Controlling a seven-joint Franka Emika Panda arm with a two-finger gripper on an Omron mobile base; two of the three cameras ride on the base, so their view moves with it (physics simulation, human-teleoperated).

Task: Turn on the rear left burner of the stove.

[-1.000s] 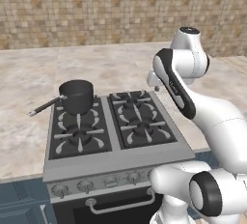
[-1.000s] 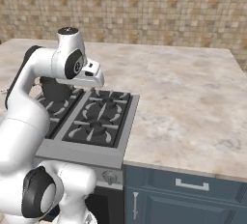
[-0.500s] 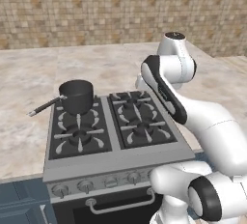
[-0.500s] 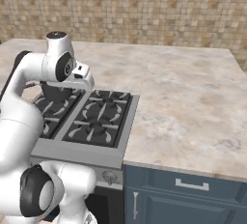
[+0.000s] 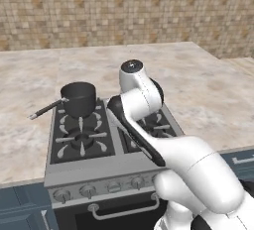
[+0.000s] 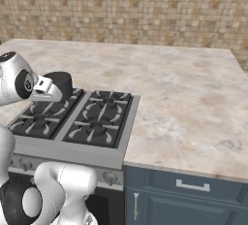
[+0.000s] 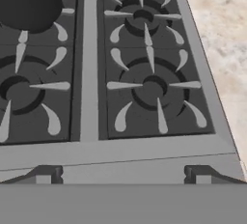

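The stove [image 5: 79,174] is a grey steel range with a black grated top. In the hand view I look down on its cooktop [image 7: 89,73]. My gripper [image 7: 125,175] is open, its fingertips [image 7: 48,174] wide apart above the front edge and holding nothing. A black pot [image 7: 29,1] [image 5: 78,97] sits on the rear left burner [image 7: 61,31], hiding all but a few silver marks. The knob row [image 5: 99,188] runs along the front panel above the oven handle [image 5: 124,210]. My arm [image 5: 144,105] covers the right burners in the left base view.
The pot's long handle [image 5: 47,109] sticks out left over the beige counter [image 5: 20,140]. More counter [image 6: 193,117] stretches right of the stove to the tiled back wall [image 6: 145,15]. Blue cabinet fronts [image 6: 193,200] sit below.
The arm has swung left and lowered, from beside the stove's right edge to over the cooktop. The pot and stove have not moved.
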